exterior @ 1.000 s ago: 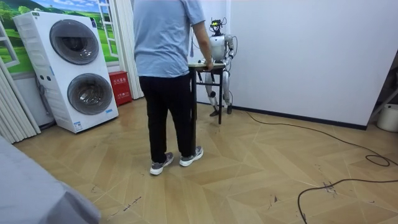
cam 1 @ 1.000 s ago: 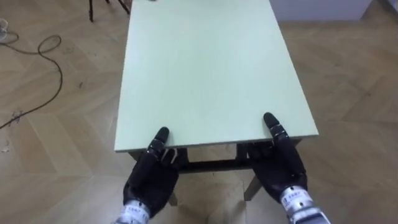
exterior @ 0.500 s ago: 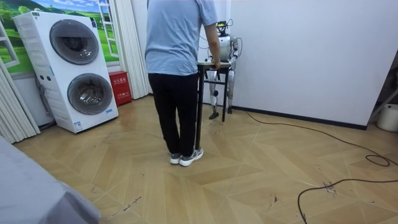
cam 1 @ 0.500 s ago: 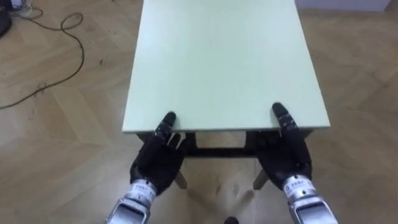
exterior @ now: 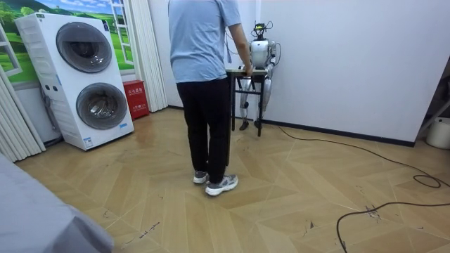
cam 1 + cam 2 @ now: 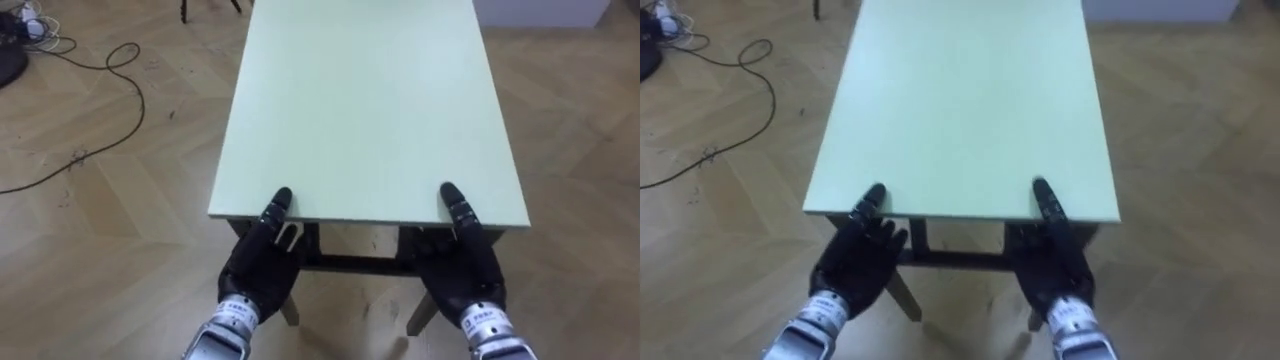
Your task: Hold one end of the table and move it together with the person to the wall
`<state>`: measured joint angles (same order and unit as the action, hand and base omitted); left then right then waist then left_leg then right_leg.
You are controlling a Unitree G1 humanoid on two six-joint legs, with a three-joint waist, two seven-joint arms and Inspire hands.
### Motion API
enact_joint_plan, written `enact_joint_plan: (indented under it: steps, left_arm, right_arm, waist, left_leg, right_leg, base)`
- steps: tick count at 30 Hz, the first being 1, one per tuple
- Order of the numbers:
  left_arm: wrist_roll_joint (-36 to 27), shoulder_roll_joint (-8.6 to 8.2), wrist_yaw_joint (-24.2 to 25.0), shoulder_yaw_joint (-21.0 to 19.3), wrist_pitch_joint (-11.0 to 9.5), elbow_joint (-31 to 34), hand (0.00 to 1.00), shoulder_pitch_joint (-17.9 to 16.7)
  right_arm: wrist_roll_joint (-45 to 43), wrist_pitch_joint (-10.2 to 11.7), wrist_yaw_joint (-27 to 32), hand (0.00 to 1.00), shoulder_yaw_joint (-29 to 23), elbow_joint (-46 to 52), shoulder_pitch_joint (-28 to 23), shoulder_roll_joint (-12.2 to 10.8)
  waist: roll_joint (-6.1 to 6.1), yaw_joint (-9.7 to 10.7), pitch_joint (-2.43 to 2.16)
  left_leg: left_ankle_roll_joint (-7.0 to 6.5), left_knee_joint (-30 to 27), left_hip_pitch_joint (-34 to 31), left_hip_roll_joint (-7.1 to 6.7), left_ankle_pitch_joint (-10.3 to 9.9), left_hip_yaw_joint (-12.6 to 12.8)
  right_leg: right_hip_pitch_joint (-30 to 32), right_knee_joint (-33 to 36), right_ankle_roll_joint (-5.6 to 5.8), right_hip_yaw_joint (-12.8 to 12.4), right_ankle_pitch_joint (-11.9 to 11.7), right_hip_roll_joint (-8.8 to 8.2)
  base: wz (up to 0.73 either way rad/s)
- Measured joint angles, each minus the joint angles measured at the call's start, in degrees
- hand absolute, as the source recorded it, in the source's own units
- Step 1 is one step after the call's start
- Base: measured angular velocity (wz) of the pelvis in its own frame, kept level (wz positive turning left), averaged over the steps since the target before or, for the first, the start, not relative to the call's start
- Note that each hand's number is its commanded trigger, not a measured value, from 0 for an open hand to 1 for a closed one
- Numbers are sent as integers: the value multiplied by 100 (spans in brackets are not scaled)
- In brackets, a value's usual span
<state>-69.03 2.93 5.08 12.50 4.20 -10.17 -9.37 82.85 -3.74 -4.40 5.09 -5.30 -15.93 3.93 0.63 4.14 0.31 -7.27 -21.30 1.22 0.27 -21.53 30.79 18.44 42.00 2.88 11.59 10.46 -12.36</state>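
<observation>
Person [image 5: 204, 70]: holds the far end; if they stride faster than the robot, the worktop could be yanked away.
Worktop [image 6: 365, 100]: between the two, and it might tilt. A second ago all three stood further to the room view's left.
Left hand [image 6: 258, 270]: thumb on top, fingers beneath, clamping the near edge.
Right hand [image 6: 462, 265]: same clamp; a shallow hold that could slip.

Home-style laundry room set, stacked washing machines [image 5: 88, 77] below landscape mural [image 5: 91, 5], pale curtains [image 5: 140, 49], herringbone wood floor [image 5: 295, 190], loose cables [image 5: 365, 209] lying about

Pale green rectangular table top [image 6: 365, 100], herringbone wood floor [image 6: 100, 250] beneath
</observation>
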Motion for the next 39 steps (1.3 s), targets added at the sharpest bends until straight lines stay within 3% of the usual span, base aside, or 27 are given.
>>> enact_joint_plan:
  steps: [2, 3, 5, 6, 10, 14, 18, 19, 20, 21, 22, 23, 24, 25, 26, 27, 28, 30, 31, 34, 35, 36, 37, 38, 39]
  left_arm:
    - [37, -24, 43, -28, -9, 8, 100, -87]
    - [111, -41, 51, -55, -16, 43, 100, -145]
    - [117, -24, 53, -118, -19, 129, 100, -239]
    - [109, -1, 73, -156, -16, 171, 100, -296]
    - [120, 34, 79, -288, 13, 416, 100, -525]
    - [120, -6, 78, -385, 12, 641, 100, -711]
    - [119, -5, 77, -450, 12, 793, 100, -868]
    - [118, -3, 78, -451, 12, 808, 100, -893]
    - [119, 6, 77, -450, 16, 812, 100, -917]
    - [133, -13, 74, -411, 43, 810, 100, -886]
    - [176, -11, 64, -331, 47, 812, 100, -806]
    - [238, -19, 48, -199, 44, 837, 100, -662]
    - [251, -29, 50, -151, 15, 856, 100, -697]
    - [231, 82, 66, -159, 20, 854, 100, -713]
    - [223, 104, 66, -176, 25, 854, 100, -729]
    - [223, 70, 66, -273, 24, 853, 100, -777]
    - [208, 43, 66, -298, 20, 853, 100, -788]
    - [183, 36, 49, -277, 5, 846, 100, -783]
    - [173, 29, 47, -265, 5, 846, 100, -781]
    - [189, 5, 47, -225, 5, 841, 100, -713]
    - [196, 0, 47, -225, 4, 839, 100, -702]
    - [209, -55, 55, -243, 1, 809, 100, -712]
    - [208, -81, 65, -266, 0, 782, 100, -756]
    - [164, -110, 100, -275, 17, 779, 100, -859]
    - [165, -204, 158, -276, 44, 779, 100, -930]
  right_arm:
    - [0, -7, 4, 100, 58, 1, -7, 1]
    - [-10, 0, 8, 100, 95, 1, -19, 23]
    - [0, 4, 8, 100, 144, 5, -7, 74]
    - [14, 5, 16, 100, 188, 2, 11, 74]
    - [2, 5, 23, 100, 329, 3, 67, 75]
    - [-21, 5, 23, 100, 390, 4, 247, 57]
    - [-67, 20, 20, 100, 489, 6, 354, 69]
    - [-65, 21, 20, 100, 501, 5, 358, 70]
    - [-60, 43, 19, 100, 513, -9, 359, 50]
    - [-36, 139, -37, 100, 556, -33, 342, 8]
    - [-8, 207, -131, 100, 529, -29, 316, 24]
    - [14, 322, -334, 100, 420, -34, 262, 66]
    - [-2, 274, -331, 100, 344, -33, 231, 85]
    - [-85, 225, -330, 100, 346, -31, 196, 80]
    - [-161, 200, -335, 100, 346, -24, 178, 85]
    - [-247, 134, -335, 100, 380, -17, 173, 68]
    - [-240, 125, -335, 100, 399, -13, 177, 64]
    - [-230, 166, -335, 100, 421, -3, 211, 122]
    - [-233, 178, -335, 100, 418, -5, 201, 116]
    - [-234, 229, -366, 100, 360, 25, 192, 104]
    - [-236, 239, -366, 100, 360, 43, 190, 108]
    - [-259, 238, -341, 100, 365, 51, 238, 99]
    - [-286, 234, -279, 100, 376, 47, 255, 100]
    - [-306, 233, -235, 100, 377, 48, 257, 95]
    - [-329, 237, -235, 100, 341, 65, 257, 92]
  waist:
    - [0, -115, 3]
    - [-21, -161, 11]
    - [-24, -269, 13]
    - [-25, -327, 14]
    - [-101, -594, 34]
    - [-121, -611, 43]
    - [-116, -610, 41]
    - [-114, -612, 43]
    - [-138, -608, 67]
    - [-273, -505, 123]
    - [-274, -381, 123]
    - [-248, -306, 104]
    - [-274, -460, 63]
    - [-237, -590, 82]
    - [-215, -635, 85]
    - [-154, -735, 81]
    - [-138, -778, 76]
    - [53, -719, 73]
    - [54, -721, 74]
    - [62, -686, 77]
    - [61, -642, 77]
    - [76, -615, 91]
    - [94, -612, 90]
    - [137, -575, 88]
    - [200, -516, 97]
  left_leg:
    - [3, 4, 45, -5, 1, 24]
    - [36, 11, 64, -12, 20, 29]
    - [130, 89, 86, -1, 74, 19]
    - [164, 149, 94, 52, 93, -55]
    - [327, 291, 120, 233, 189, -376]
    - [390, 377, 72, 279, 227, -564]
    - [475, 378, 40, 319, 276, -1102]
    - [501, 349, 39, 319, 290, -1124]
    - [545, -122, -187, 316, 315, -1137]
    - [703, -424, -757, 250, 271, -1450]
    - [690, -185, -1081, 213, 353, -1631]
    - [393, 58, -1612, 399, 1239, -1567]
    - [456, 66, -1602, 405, 1266, -1360]
    - [456, 73, -1551, 400, 1266, -1389]
    - [456, 75, -1516, 387, 1266, -1457]
    - [472, 119, -1454, 344, 1271, -1775]
    - [520, 152, -1439, 307, 1295, -1912]
    - [645, 371, -1383, 207, 1448, -2153]
    - [668, 457, -1360, 193, 1536, -2184]
    - [769, 1290, -1295, 133, 2268, -2195]
    - [801, 1453, -1266, 124, 2392, -2135]
    - [744, 1208, -1309, 231, 2232, -1760]
    - [699, 776, -1340, 353, 1971, -1491]
    - [723, -21, -1342, 548, 1499, -1102]
    - [747, -506, -1275, 754, 1204, -856]
  right_leg:
    - [-403, -338, 58, -53, 260, -18]
    - [-593, -709, 98, -63, 378, 79]
    - [-743, -1193, 127, -81, 388, 221]
    - [-826, -1464, 163, -138, 320, 352]
    - [-1036, -2064, 11, -195, 17, 734]
    - [-1067, -2266, -44, -160, -34, 840]
    - [-1376, -2697, -103, -44, -126, 971]
    - [-1434, -2768, -112, -48, -148, 979]
    - [-1609, -2978, -115, -260, -217, 900]
    - [-1722, -3148, -54, -852, -253, 706]
    - [-1678, -3135, -39, -964, -251, 625]
    - [-1445, -2973, 119, -983, -133, 573]
    - [-1339, -2853, 211, -784, -68, 516]
    - [-1429, -2959, 198, -422, -101, 517]
    - [-1461, -3041, 177, -256, -118, 535]
    - [-1571, -3153, 149, -65, -137, 568]
    - [-1650, -3175, 127, -1, -141, 574]
    - [-1816, -3221, 58, 349, -139, 646]
    - [-1838, -3219, 39, 440, -127, 647]
    - [-1847, -3275, -158, 1089, -113, 732]
    - [-1840, -3337, -214, 1256, -111, 741]
    - [-1856, -3337, -329, 1629, -61, 652]
    - [-1876, -3307, -336, 1829, -61, 641]
    - [-1977, -3317, -352, 2258, -70, 643]
    - [-2062, -3265, -365, 2618, -60, 659]
  base:
    - [-25]
    - [-22]
    - [-26]
    - [-30]
    - [-25]
    - [2]
    - [17]
    - [27]
    - [71]
    - [109]
    - [149]
    - [77]
    - [30]
    - [-27]
    - [-9]
    - [-5]
    - [20]
    - [70]
    - [85]
    - [96]
    - [75]
    - [41]
    - [37]
    - [43]
    - [51]
